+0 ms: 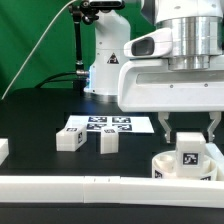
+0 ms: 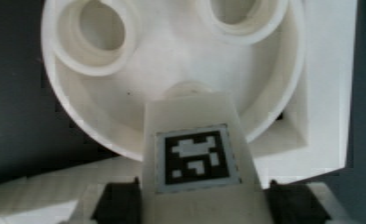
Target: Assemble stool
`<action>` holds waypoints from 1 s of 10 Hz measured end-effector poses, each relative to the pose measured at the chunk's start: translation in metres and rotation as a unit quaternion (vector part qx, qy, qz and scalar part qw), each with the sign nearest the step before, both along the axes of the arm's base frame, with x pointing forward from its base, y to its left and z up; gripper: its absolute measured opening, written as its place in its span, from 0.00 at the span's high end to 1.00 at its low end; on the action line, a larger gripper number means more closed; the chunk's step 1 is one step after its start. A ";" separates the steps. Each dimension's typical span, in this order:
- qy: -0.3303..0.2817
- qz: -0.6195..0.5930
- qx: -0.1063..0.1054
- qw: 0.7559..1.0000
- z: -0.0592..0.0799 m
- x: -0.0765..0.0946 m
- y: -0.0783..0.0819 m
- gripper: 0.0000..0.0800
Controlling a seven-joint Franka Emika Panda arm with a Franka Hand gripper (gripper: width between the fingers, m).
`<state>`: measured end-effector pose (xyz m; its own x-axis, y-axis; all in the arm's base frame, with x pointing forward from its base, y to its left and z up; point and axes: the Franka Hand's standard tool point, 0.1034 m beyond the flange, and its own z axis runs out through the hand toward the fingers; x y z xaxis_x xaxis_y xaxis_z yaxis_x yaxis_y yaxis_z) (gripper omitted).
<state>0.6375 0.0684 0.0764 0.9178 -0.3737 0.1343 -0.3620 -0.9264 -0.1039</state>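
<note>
My gripper (image 1: 190,148) is shut on a white blocky leg (image 1: 190,156) with a black-and-white tag. It holds the leg upright over the round white seat (image 1: 163,166) at the exterior view's lower right. In the wrist view the leg (image 2: 196,118) runs from between my dark fingers (image 2: 137,200) onto the seat (image 2: 162,70). The seat shows two round holes, and the leg's far end rests against its disc. Two more legs (image 1: 68,138) (image 1: 108,142) lie on the black table to the exterior view's left of the gripper.
The marker board (image 1: 100,124) lies flat behind the two loose legs. A long white rail (image 1: 90,188) runs along the front edge, and a small white block (image 1: 3,150) sits at the far left. The robot base (image 1: 100,60) stands at the back.
</note>
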 end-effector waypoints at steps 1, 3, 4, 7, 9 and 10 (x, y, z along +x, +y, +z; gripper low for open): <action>0.000 -0.003 0.000 1.000 0.000 0.000 -0.001 0.56; 0.000 0.003 -0.001 1.000 0.000 0.000 -0.002 0.34; 0.000 0.010 -0.002 1.000 0.004 -0.002 -0.005 0.34; 0.003 0.040 -0.009 0.999 0.022 -0.021 -0.029 0.20; 0.002 0.044 -0.021 0.999 0.028 -0.025 -0.065 0.19; 0.003 0.041 -0.020 0.999 0.027 -0.026 -0.062 0.19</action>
